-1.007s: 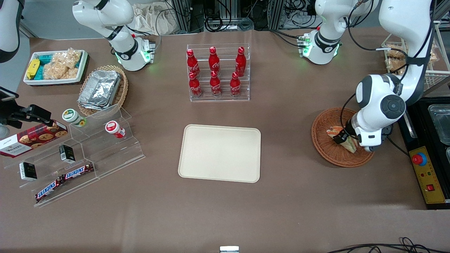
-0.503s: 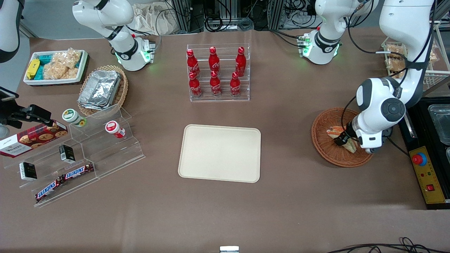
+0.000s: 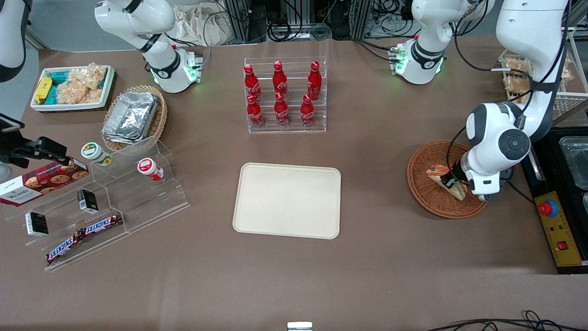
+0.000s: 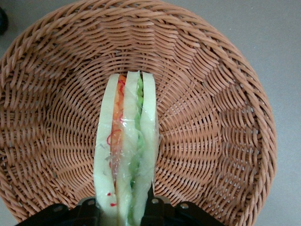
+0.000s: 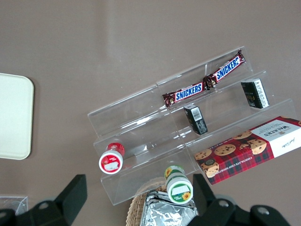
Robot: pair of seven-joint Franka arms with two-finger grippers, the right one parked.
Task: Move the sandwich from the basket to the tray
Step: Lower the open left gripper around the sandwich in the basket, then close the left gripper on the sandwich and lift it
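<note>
The tool (image 3: 451,182) sits low over the basket (image 3: 420,177) at the right of the front frame, and the wrist camera shows its two fingers (image 4: 89,209) pressed against either face of the sandwich (image 4: 126,155), so it is clamped on the wedge, which stands on edge inside the basket. Whether the sandwich is already off the weave cannot be told. By my reading the grasp is made, while the lift, the carry and the setting down are all left: the tray (image 3: 287,201) at the centre of the frame lies bare on the brown table (image 3: 294,276). The sandwich is soft pale bread with orange, red and green layers under glossy film; the basket is round, shallow, ribbed reddish-brown wicker; the tray is smooth, cream, rounded at the corners
</note>
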